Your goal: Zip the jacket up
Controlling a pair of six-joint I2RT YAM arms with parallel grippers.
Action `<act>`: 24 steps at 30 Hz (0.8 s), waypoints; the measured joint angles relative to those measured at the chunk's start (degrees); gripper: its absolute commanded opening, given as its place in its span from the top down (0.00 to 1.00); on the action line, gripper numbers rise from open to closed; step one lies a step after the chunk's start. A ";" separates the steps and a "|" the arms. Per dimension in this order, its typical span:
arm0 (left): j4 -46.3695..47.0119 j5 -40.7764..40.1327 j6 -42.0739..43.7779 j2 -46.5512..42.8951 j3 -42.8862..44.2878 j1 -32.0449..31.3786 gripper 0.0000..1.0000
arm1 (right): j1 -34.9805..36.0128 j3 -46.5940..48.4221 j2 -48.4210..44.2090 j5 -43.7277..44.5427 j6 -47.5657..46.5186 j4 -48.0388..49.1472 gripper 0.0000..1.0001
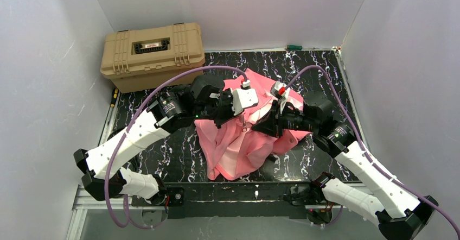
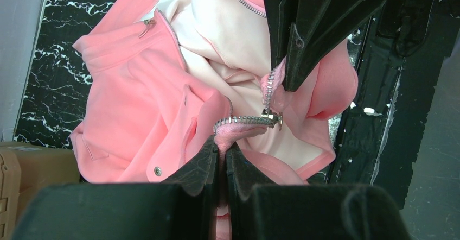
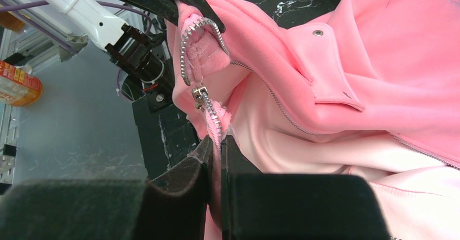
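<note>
Here, the soft salmon-pink hooded fabric jacket [image 1: 238,145] is lying bunched in the middle of the black, white-veined marble tabletop [image 1: 163,158], with its pale lining showing. It is sitting near the tan ribbed plastic case [image 1: 153,55]. The left gripper [image 2: 222,149] is pinching a fold of the toothed zipper edge, jaws pressed tight on it. The right gripper [image 3: 217,142] is clamping the other zipper strip just beside the small metal slider [image 3: 199,94], and the two grippers are facing each other closely.
</note>
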 measured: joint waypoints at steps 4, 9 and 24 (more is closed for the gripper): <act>0.00 -0.02 -0.04 0.02 0.00 0.00 1.00 | 0.00 0.00 0.00 0.02 0.42 0.52 0.99; 0.00 -0.02 -0.04 0.09 0.00 0.00 1.00 | 0.00 0.00 -0.02 0.02 0.87 0.74 0.99; 0.00 -0.46 -0.02 0.87 0.00 0.00 1.00 | 0.00 -0.37 -0.20 0.44 2.34 1.79 0.99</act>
